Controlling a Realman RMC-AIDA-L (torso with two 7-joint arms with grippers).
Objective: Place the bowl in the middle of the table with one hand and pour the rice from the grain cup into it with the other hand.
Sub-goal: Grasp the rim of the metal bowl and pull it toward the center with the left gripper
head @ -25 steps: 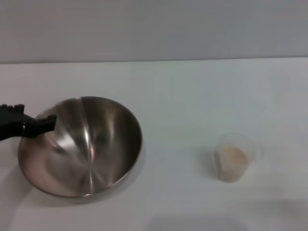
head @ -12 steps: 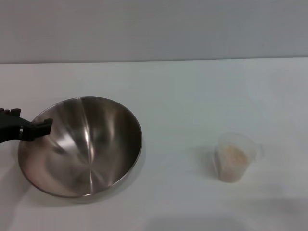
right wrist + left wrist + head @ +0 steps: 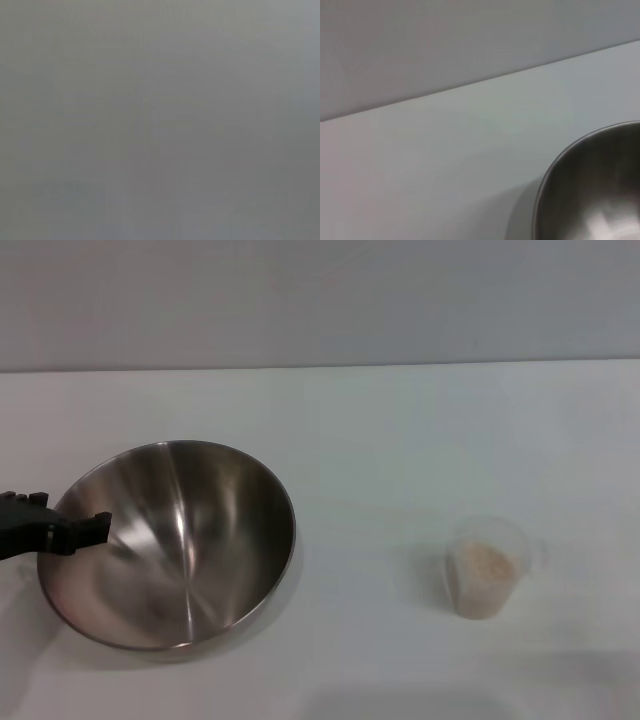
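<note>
Nearest me on the right stood the grain cup [image 3: 487,566], upright on the table [image 3: 400,440] with the rice [image 3: 482,570] heaped in its lower part, well apart from the bowl. My right gripper was nowhere in the head view, and its wrist camera gave only a flat grey field, so that arm seemed parked and the pour not begun.

On the left sat the bowl [image 3: 170,545], open side up and empty, at the left side of the table and not its middle. My left gripper [image 3: 70,528] lay at the bowl's left rim, its dark tip reaching just over the edge. Over the last second that tip had come mainly downward at the rim, while the bowl itself had not shifted. I judged I was settling onto the rim for a hold, not yet carrying; the move to the centre was all ahead.

My left fingers were open, not pinching the rim; the arm was cut off at the frame's left edge. My left wrist view showed only a curve of the bowl's rim, bare table beyond, and the far wall [image 3: 445,40].
</note>
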